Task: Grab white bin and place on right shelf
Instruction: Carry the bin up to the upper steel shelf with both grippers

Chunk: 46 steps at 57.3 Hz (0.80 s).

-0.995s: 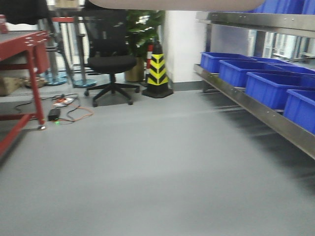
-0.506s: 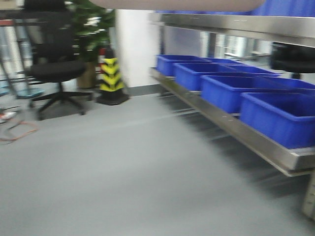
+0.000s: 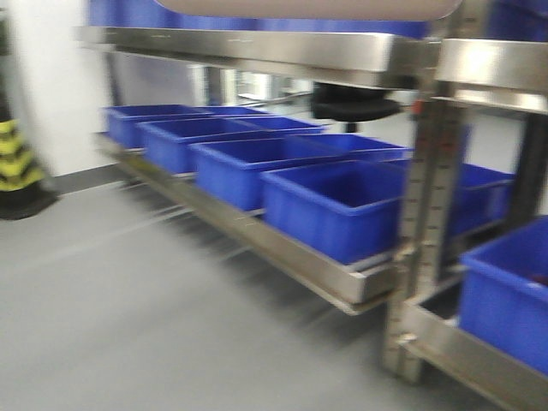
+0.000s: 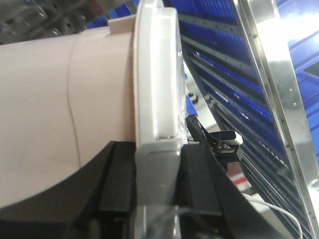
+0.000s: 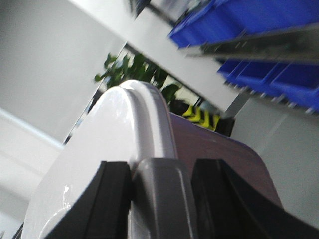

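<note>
The white bin (image 3: 308,8) shows as a pale strip along the top edge of the front view, held up off the floor. In the left wrist view its pinkish side (image 4: 50,109) and white lid rim (image 4: 154,74) fill the left half of the frame, and my left gripper (image 4: 157,154) is shut on the grey handle (image 4: 155,194) at that end. My right gripper (image 5: 160,172) is shut on the grey handle (image 5: 162,199) at the other end, below the lid (image 5: 94,164). The right shelf (image 3: 257,47), shiny steel with a perforated post (image 3: 428,223), stands close ahead and to the right.
Blue bins (image 3: 334,205) fill the shelf's lower level, and more sit behind the post (image 3: 505,300). A yellow-and-black cone (image 3: 17,163) stands at the far left by a white wall. Grey floor (image 3: 128,325) lies in front. A green plant (image 5: 134,69) appears beyond the bin.
The front view has swung right: the chair, red table and cables have left the frame, the cone has slid to the left edge, and the steel shelf now fills the view, closer.
</note>
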{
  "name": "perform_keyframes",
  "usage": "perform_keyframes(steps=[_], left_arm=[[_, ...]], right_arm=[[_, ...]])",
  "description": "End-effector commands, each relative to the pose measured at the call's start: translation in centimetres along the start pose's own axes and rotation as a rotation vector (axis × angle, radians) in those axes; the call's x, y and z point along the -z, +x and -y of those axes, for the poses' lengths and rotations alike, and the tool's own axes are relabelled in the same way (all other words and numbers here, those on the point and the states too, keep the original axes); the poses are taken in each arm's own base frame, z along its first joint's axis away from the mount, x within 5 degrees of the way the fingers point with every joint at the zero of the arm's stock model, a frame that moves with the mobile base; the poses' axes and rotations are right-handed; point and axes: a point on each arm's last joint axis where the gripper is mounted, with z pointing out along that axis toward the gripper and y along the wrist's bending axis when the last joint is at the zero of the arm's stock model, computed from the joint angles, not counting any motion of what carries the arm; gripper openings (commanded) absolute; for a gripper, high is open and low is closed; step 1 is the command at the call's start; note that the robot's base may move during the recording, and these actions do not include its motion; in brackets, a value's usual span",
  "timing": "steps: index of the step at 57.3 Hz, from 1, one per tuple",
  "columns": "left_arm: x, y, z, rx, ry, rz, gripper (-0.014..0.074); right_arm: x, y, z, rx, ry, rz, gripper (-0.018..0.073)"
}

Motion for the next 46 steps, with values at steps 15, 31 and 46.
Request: perform_keyframes(steps=[15, 31, 46], left_arm=[[0.19, 1.89, 5.68, -0.069, 0.285, -0.155, -0.0116], [0.19, 1.89, 5.68, -0.069, 0.285, -0.155, -0.0116], [0.19, 1.89, 5.68, -0.069, 0.285, -0.155, -0.0116]], right_arm=[[0.83, 0.28, -4.55, -0.015, -0.225, -0.044, 0.0059], [0.83, 0.28, -4.55, -0.015, -0.225, -0.044, 0.0059], [0.83, 0.28, -4.55, -0.015, -0.225, -0.044, 0.0059]])
